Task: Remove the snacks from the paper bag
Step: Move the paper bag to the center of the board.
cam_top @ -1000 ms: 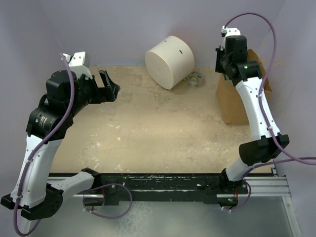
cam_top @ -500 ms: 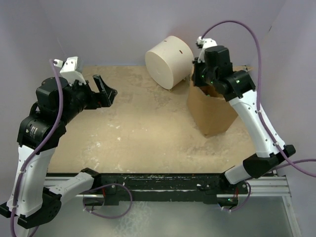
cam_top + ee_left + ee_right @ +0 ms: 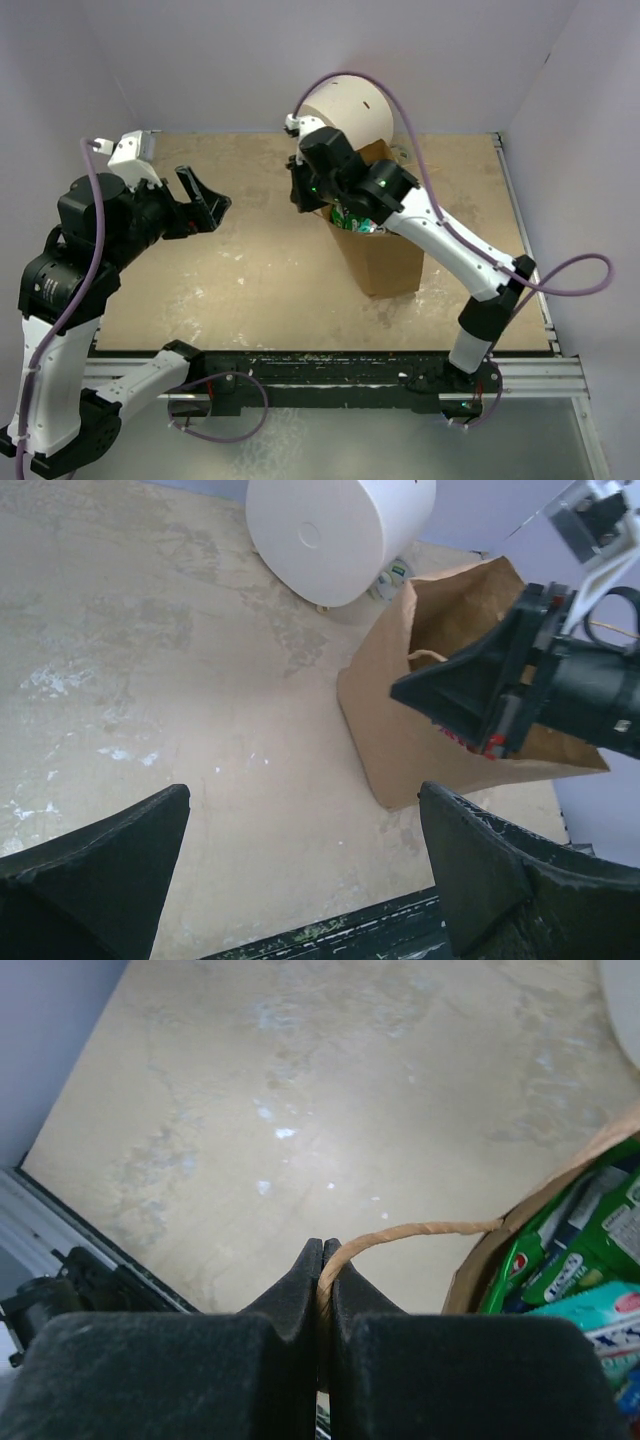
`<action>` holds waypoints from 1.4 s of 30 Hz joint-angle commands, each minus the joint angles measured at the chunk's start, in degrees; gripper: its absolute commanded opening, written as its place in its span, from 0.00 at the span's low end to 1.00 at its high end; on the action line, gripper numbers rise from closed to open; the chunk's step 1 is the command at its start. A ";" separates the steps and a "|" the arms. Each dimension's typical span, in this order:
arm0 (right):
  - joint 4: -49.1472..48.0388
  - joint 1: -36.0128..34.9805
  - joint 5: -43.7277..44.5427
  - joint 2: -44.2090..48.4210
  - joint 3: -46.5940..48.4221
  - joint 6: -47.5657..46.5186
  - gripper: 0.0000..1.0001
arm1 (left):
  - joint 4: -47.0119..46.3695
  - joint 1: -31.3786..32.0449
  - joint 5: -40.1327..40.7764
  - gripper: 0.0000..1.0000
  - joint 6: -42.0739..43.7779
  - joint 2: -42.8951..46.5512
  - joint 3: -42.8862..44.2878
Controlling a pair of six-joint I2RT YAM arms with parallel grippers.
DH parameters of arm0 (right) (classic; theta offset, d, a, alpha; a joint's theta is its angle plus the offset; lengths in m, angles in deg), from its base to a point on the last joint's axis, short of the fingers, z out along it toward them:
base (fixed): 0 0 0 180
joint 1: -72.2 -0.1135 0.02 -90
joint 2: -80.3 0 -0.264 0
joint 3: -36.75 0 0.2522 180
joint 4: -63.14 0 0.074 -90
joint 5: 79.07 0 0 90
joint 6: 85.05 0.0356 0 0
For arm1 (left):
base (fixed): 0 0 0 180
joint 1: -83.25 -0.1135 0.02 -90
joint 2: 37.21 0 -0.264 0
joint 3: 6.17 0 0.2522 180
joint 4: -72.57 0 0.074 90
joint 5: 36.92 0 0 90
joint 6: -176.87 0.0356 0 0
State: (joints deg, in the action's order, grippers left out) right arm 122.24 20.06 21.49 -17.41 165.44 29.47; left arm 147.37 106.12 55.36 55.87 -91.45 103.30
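The desk (image 3: 250,290) carries a big white cylinder (image 3: 345,105) at the back and, just in front of it, the brown paper bag (image 3: 385,260), standing upright near the middle with its mouth open. Green snacks (image 3: 560,1250) (plus one pale teal packet) lie inside. The right jaws are pinched tight on the bag's twisted handle (image 3: 410,1232). The left jaws gape wide over bare desk, holding nothing.

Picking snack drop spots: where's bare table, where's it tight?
Bare table between left claw and paper bag, down to the near edge; also right of the bag. Tight far centre: bag beside white cylinder, right claw shut on its handle.
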 commanded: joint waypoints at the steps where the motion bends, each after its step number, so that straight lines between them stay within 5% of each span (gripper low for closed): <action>1: -8.27 -3.00 -2.37 -2.54 6.53 3.02 0.00 | 1.43 -0.40 0.87 0.99 -3.03 1.74 1.44; 10: -9.01 -3.66 -3.17 -3.66 6.50 4.28 0.08 | 4.12 -0.40 2.46 0.99 -4.60 4.47 2.30; 22: -1.63 -3.62 4.29 4.18 3.73 5.17 0.73 | 1.39 -0.40 -3.32 0.99 -5.05 1.70 3.34; 29: 9.46 -3.58 13.73 7.98 5.98 6.28 0.96 | -1.31 -0.43 -8.72 0.99 -5.58 -0.13 2.54; 42: 11.78 -3.50 20.59 18.93 9.24 16.89 1.00 | -19.01 -0.39 -31.06 0.99 -13.47 -6.49 -5.59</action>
State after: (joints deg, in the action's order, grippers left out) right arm 134.94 16.63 38.87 -4.03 173.42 41.55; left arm 138.21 106.12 34.01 46.93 -95.49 100.50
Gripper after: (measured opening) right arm 0.994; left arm 0.992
